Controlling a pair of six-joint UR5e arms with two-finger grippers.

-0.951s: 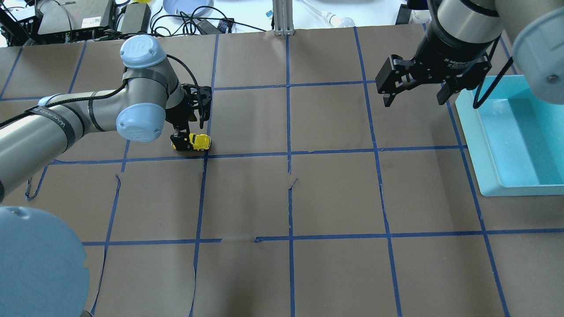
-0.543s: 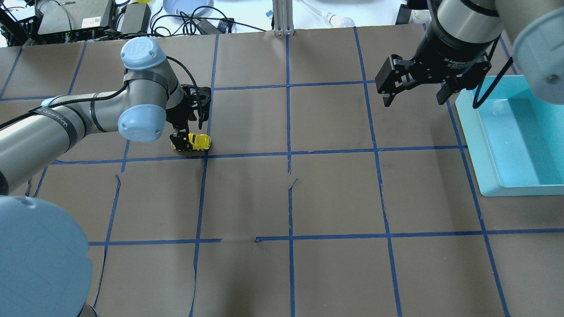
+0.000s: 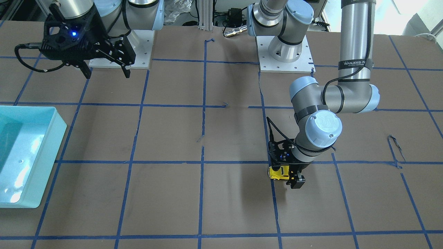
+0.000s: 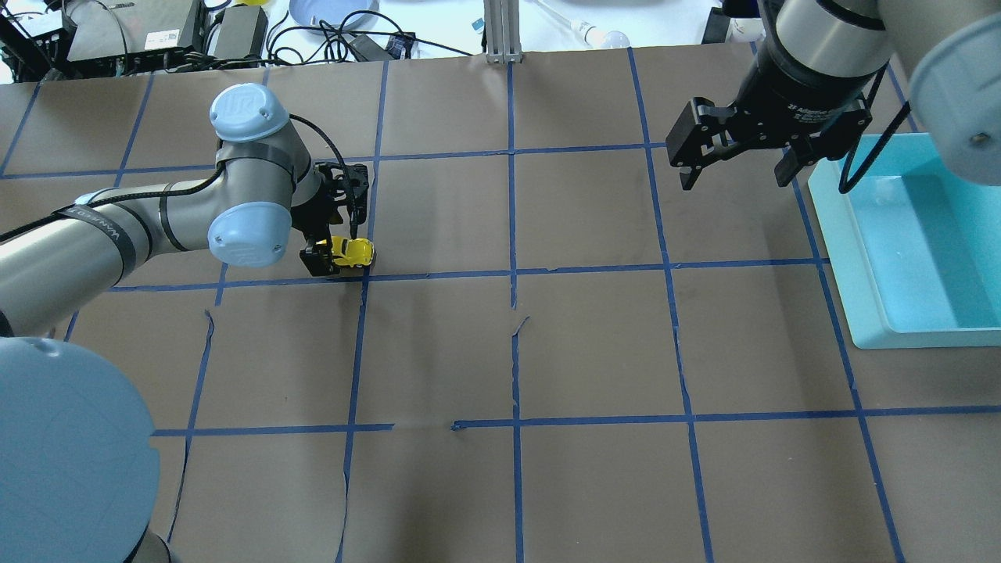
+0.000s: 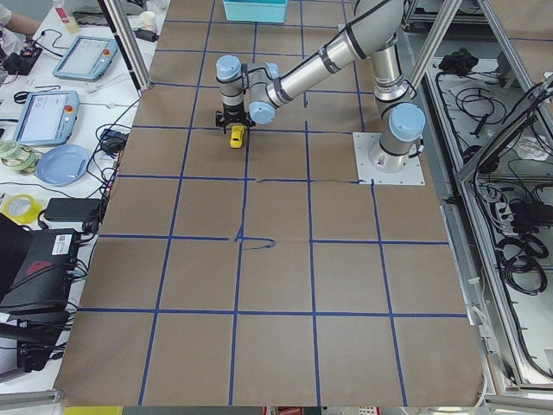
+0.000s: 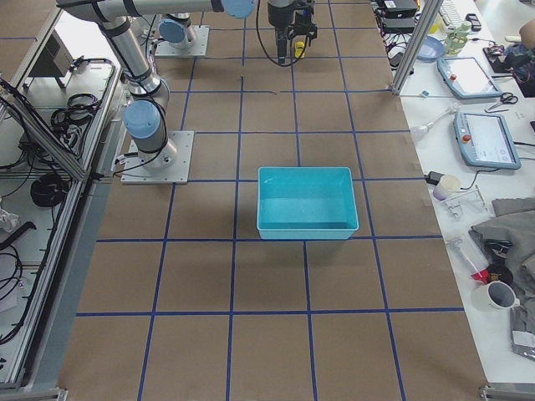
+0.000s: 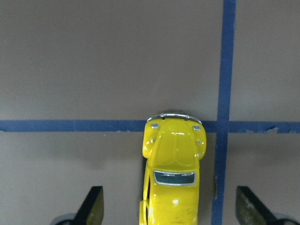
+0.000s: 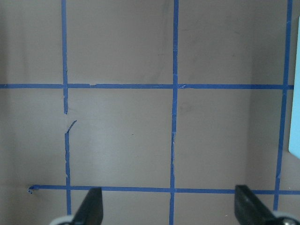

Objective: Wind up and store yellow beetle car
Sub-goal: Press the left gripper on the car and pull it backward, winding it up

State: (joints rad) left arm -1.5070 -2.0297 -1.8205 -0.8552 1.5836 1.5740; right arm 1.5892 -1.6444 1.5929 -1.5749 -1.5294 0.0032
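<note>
The yellow beetle car (image 4: 353, 251) stands on the brown paper by a blue tape crossing, left of the middle. It also shows in the front view (image 3: 279, 172) and the left wrist view (image 7: 172, 176). My left gripper (image 4: 342, 255) is low over the car and open, one finger (image 7: 92, 206) on each side, both well clear of its body. My right gripper (image 4: 735, 177) hangs open and empty above the table at the far right, beside the teal bin (image 4: 843, 262).
The teal bin (image 3: 52, 138) is open-topped and looks empty. Blue tape lines grid the brown paper, with small tears near the middle (image 4: 518, 324). Cables, boxes and a plate (image 4: 332, 12) lie beyond the far edge.
My left gripper has come down a little around the car and its wrist has shifted slightly. The car and the right arm have not moved.
</note>
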